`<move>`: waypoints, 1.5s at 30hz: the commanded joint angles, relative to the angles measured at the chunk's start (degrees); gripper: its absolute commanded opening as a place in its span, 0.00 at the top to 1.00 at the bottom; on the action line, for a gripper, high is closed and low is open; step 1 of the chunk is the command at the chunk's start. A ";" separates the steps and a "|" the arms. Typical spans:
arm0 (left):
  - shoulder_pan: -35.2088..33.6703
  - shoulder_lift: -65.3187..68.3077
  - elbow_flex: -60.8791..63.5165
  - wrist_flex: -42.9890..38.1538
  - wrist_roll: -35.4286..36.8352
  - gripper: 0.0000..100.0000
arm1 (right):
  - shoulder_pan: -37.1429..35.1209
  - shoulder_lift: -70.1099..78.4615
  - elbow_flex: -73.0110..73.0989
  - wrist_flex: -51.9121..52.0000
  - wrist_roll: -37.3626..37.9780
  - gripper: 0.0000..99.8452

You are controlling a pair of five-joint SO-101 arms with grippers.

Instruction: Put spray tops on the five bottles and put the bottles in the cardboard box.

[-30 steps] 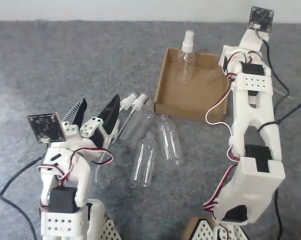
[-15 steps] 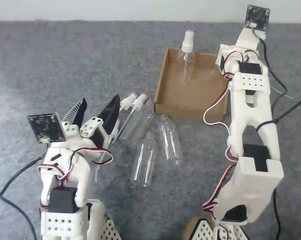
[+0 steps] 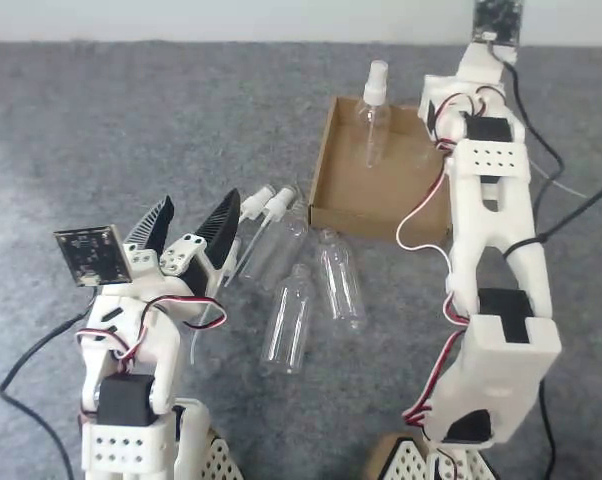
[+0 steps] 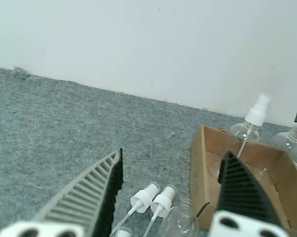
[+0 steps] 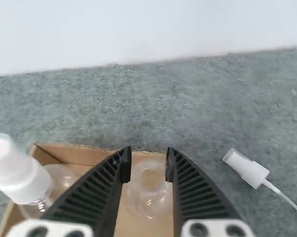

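A clear bottle with a white spray top (image 3: 373, 105) stands in the cardboard box (image 3: 366, 218). My right gripper (image 5: 147, 150) is over the box's far side, shut on the neck of an uncapped clear bottle (image 5: 148, 193), which also appears in the left wrist view as the bottle (image 4: 290, 140). Three clear bottles (image 3: 291, 315) lie on the carpet in front of the box. Two white spray tops (image 3: 268, 202) lie by their necks. My left gripper (image 3: 203, 197) hangs open just left of those tops, nothing between its fingers.
To the right of the box, a loose spray top (image 5: 247, 170) with its thin tube lies on the grey carpet. The right arm (image 3: 491, 170) stretches along the box's right side. A white wall rises behind the table. The carpet at far left is open.
The right arm has swung a little left and farther back over the box's far edge. The left arm and the bottles on the carpet have not moved.
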 commanded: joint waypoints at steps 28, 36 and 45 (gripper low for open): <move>-4.13 0.00 2.42 -0.97 -5.89 0.70 | 24.04 -2.68 -8.53 22.37 47.30 0.86; -16.00 0.00 6.11 -0.70 -8.26 0.70 | 24.84 9.98 -14.42 15.96 46.95 0.78; -16.88 0.00 12.35 -1.14 -8.35 0.70 | 20.44 21.76 -14.59 -5.14 39.65 0.79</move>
